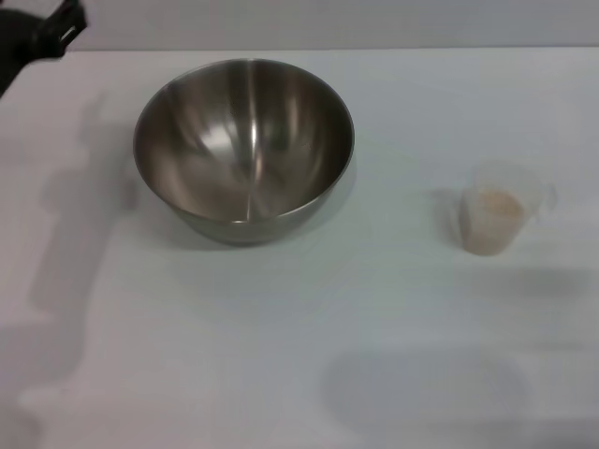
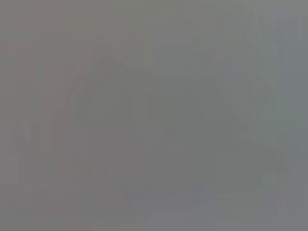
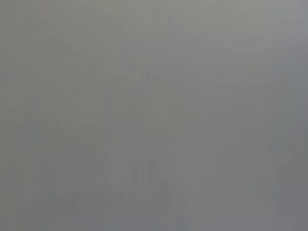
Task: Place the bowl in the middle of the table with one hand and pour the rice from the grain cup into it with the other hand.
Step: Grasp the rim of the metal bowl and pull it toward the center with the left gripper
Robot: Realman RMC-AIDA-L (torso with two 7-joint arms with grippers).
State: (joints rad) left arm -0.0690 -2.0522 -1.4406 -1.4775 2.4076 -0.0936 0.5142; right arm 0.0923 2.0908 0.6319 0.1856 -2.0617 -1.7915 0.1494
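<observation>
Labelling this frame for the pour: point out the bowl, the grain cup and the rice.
bowl (image 1: 245, 140): head view, shiny inner wall.
grain cup (image 1: 533, 190): head view, clear upper wall.
rice (image 1: 494, 220): head view, grains seen through the cup.

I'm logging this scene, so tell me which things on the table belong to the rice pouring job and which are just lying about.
Part of the job:
- bowl, upright, empty, left of centre
- grain cup, upright, to the right
- rice inside the cup
- table
- left arm's tool, at the far left corner

Just lying about:
- nothing visible

Left arm (image 1: 37, 37): a dark part shows at the far left corner, raised; finger state indiscernible. Right arm: out of view.
</observation>
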